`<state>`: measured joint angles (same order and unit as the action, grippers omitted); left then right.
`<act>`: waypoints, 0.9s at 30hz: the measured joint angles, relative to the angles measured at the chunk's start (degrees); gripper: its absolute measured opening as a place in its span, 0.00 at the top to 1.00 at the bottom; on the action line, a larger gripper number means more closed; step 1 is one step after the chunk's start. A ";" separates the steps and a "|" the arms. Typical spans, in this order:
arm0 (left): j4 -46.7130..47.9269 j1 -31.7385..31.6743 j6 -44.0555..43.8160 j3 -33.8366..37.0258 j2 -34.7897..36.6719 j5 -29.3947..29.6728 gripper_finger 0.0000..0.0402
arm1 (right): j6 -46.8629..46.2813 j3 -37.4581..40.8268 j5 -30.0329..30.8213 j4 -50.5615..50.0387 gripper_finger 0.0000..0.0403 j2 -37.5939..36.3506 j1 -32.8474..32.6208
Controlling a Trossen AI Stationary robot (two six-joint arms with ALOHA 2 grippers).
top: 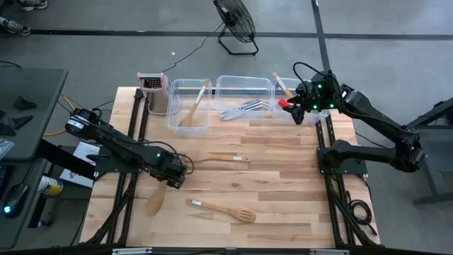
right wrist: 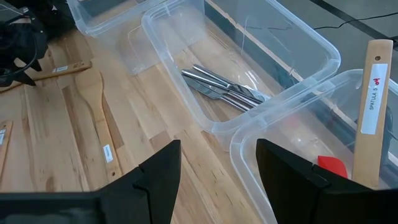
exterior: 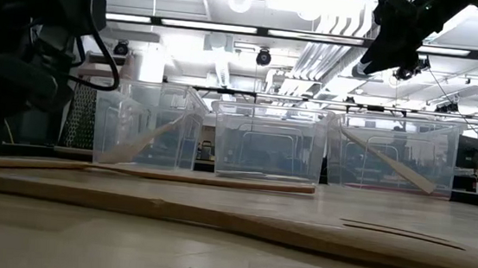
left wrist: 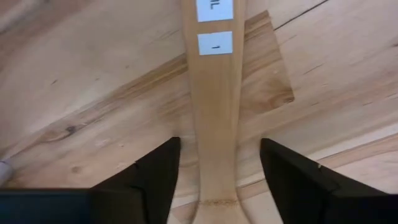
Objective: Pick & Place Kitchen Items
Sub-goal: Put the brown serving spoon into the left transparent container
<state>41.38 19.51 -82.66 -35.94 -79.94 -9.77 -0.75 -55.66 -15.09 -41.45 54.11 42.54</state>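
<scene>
My left gripper (top: 173, 173) is low over the table and open. Its fingers stand on either side of a light wooden handle (left wrist: 214, 124) with white labels, without touching it. A wooden spoon (top: 156, 201), a long wooden utensil (top: 223, 159) and a slotted spatula (top: 223, 211) lie flat on the table nearby. My right gripper (top: 296, 111) is open and hovers above the right tub (right wrist: 292, 124). In that tub the red spatula (right wrist: 331, 167) leans by its wooden handle (right wrist: 373, 106) against the wall. Metal cutlery (right wrist: 224, 90) lies in the middle tub, and a wooden spoon (top: 195, 108) leans in the left one.
Three clear tubs (top: 244, 99) stand in a row along the table's far side. The box grater (top: 152, 91) stands upright at their left end. A floor fan (top: 236, 25) is beyond the table. The bare wooden tabletop (top: 283, 184) stretches between the tubs and the near edge.
</scene>
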 joint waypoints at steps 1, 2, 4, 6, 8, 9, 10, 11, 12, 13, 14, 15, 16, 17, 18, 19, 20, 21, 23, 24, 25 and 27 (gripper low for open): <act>0.20 0.00 0.36 0.00 -0.02 0.00 0.49 | 0.01 0.00 0.13 0.00 0.50 0.00 0.01; 0.36 0.00 0.76 0.02 -0.02 -0.04 0.51 | 0.03 0.00 0.14 0.00 0.50 0.00 0.02; 0.82 0.00 1.26 0.07 -0.04 -0.26 0.57 | 0.34 0.00 0.15 0.00 0.50 -0.02 0.02; 1.22 0.00 1.36 0.07 -0.07 -0.28 0.62 | 0.50 0.00 0.15 0.00 0.50 -0.01 0.00; 1.32 0.00 1.38 0.09 -0.09 -0.32 0.67 | 0.55 0.00 0.18 0.00 0.50 -0.02 0.02; 1.28 0.00 1.38 0.10 -0.09 -0.38 0.69 | 0.57 0.00 0.24 0.00 0.50 -0.01 0.02; 1.24 0.00 1.38 0.11 -0.09 -0.45 0.71 | 0.59 0.00 0.50 0.00 0.50 -0.01 0.00; 1.23 0.00 1.38 0.11 -0.09 -0.54 0.73 | 0.59 0.00 0.72 0.00 0.50 -0.02 0.00; 1.23 0.00 1.35 0.11 -0.09 -0.65 0.75 | 0.59 0.00 1.15 0.00 0.50 -0.02 0.00; 1.22 0.00 1.36 0.11 -0.09 -0.67 0.77 | 0.63 0.00 1.51 0.00 0.50 -0.02 0.02; 1.23 0.00 1.36 0.11 -0.11 -0.67 0.78 | 0.68 0.00 1.66 0.00 0.50 -0.01 0.02; 1.23 0.00 1.38 0.13 -0.11 -0.69 0.80 | 0.81 0.00 1.66 0.00 0.50 -0.01 0.02; 1.23 0.00 1.38 0.13 -0.11 -0.76 0.81 | 0.83 0.00 1.66 0.02 0.50 -0.01 0.02; 1.23 0.00 1.38 0.13 -0.13 -0.90 0.82 | 0.83 0.00 1.64 0.01 0.50 -0.02 0.00; 1.23 0.00 1.40 0.13 -0.13 -0.99 0.82 | 0.83 0.00 1.66 0.02 0.50 -0.02 0.02; 1.23 0.00 1.40 0.13 -0.13 -1.06 0.82 | 0.83 0.00 1.66 0.02 0.50 0.00 0.02; 1.23 0.00 1.37 0.13 -0.13 -1.06 0.82 | 0.83 0.00 1.66 0.02 0.50 -0.02 0.02; 1.23 0.00 1.36 0.13 -0.13 -1.06 0.82 | 0.83 0.00 1.66 0.02 0.50 -0.02 0.01; 1.30 0.00 1.39 -0.07 -0.13 -1.06 0.82 | 0.83 0.00 1.66 0.02 0.50 -0.02 0.00; 1.41 0.00 1.47 -0.27 -0.15 -1.06 0.82 | 0.83 0.00 1.66 0.02 0.50 -0.01 0.02; 1.52 0.00 1.69 -0.48 -0.19 -1.08 0.82 | 0.83 0.00 1.66 0.02 0.50 -0.02 0.02; 1.40 0.00 2.67 -0.93 -0.24 -1.14 0.82 | 0.83 0.00 1.66 0.02 0.50 -0.02 0.01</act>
<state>42.78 19.51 -79.99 -36.88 -80.18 -10.91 0.08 -55.66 -13.43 -41.43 54.08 42.56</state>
